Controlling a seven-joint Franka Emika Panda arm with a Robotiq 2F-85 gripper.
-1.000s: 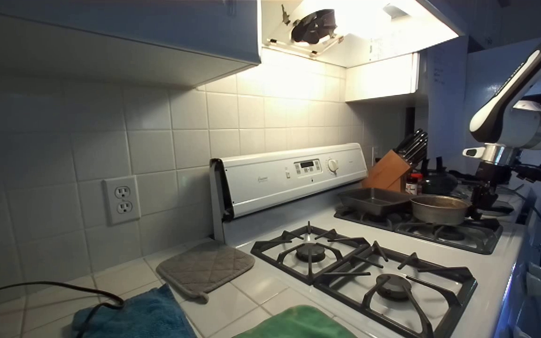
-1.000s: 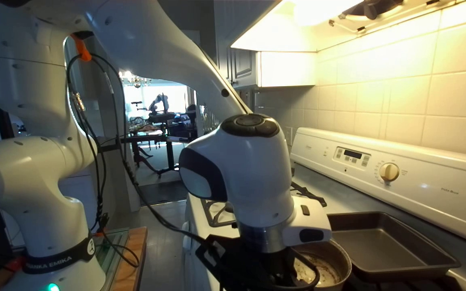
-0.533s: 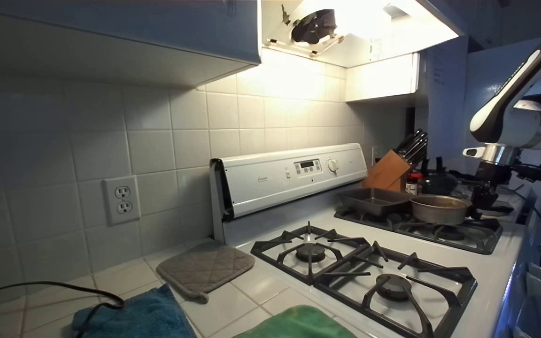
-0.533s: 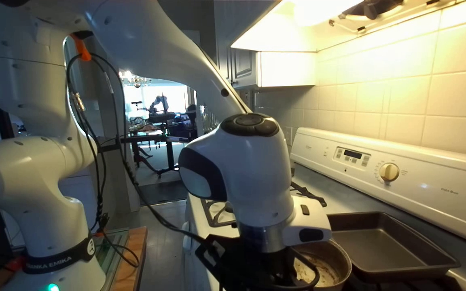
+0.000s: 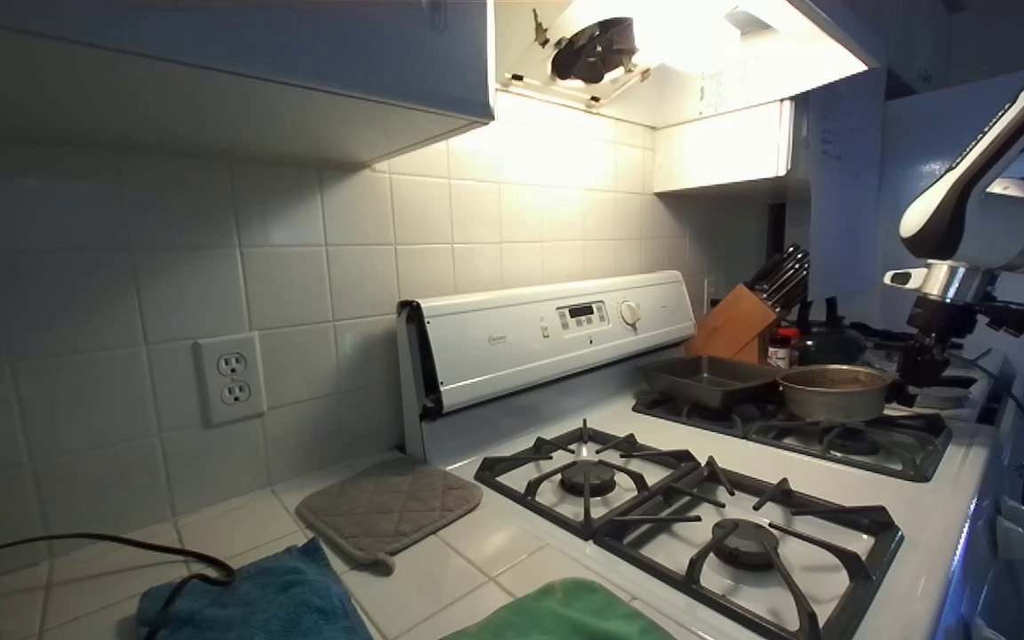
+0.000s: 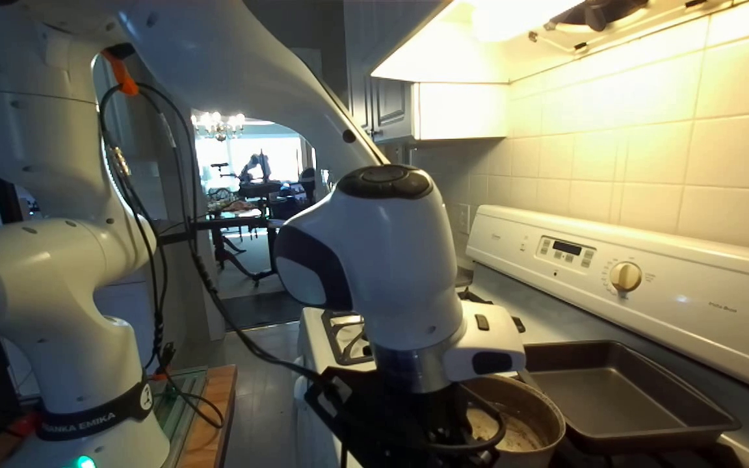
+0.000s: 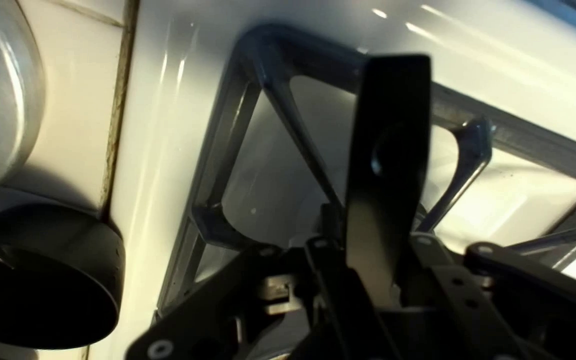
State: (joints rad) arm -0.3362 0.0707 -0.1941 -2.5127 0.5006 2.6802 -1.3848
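Your gripper [image 7: 375,235] pinches the black handle [image 7: 392,120] of the pot [image 5: 835,402], presumably because that slim part suits its jaws, with the pot over the burner grate [image 5: 841,456], beside the baking pan [image 6: 628,393].

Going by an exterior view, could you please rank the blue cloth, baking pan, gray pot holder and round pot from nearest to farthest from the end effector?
1. Round pot: immediately beside the end effector.
2. Baking pan: past the pot, toward the back panel.
3. Gray pot holder: on the counter, across the stove.
4. Blue cloth: farther along the counter.
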